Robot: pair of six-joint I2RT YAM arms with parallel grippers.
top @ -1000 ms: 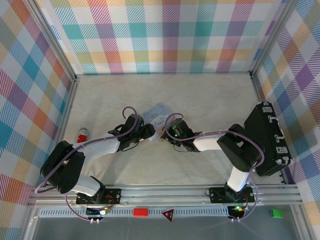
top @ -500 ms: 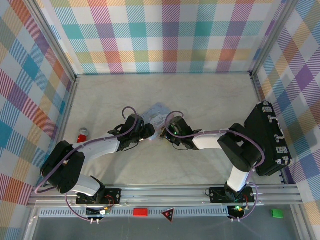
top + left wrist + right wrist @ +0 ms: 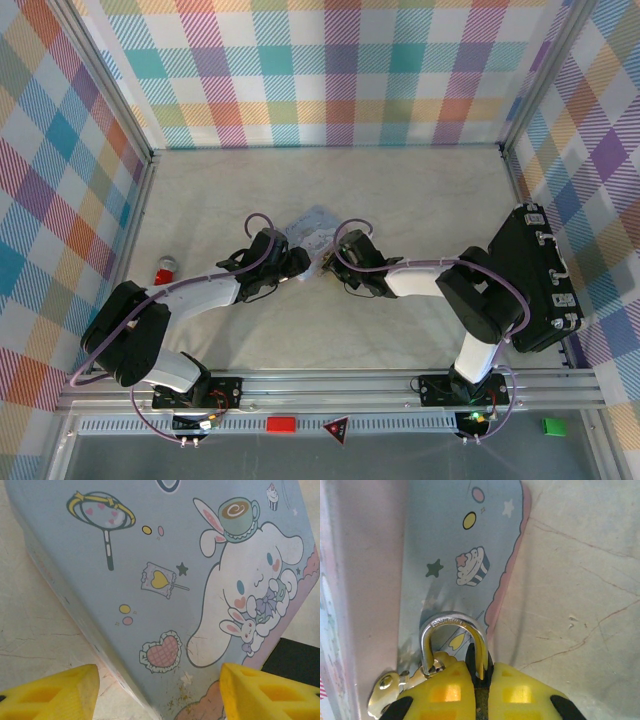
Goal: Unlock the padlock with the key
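Gripping padlock [image 3: 452, 621]: right gripper [image 3: 479, 672] clenched, curved silvery shackle protruding above fingertips [image 3: 445, 685]; left gripper [image 3: 157, 680] spread, straddling printed tin [image 3: 165, 580].

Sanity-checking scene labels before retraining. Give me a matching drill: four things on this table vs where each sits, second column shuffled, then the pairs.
1. pale-blue cartoon-printed rectangular tin
2. dark padlock with silvery shackle
3. small red-capped cylinder
4. large black hard case

A. at the right edge of the table
B. pinched in the shut right gripper
C. near the table's left edge
D. mid-table, right in front of the open left gripper

Pairs: 1-D, 2-B, 3-C, 4-A
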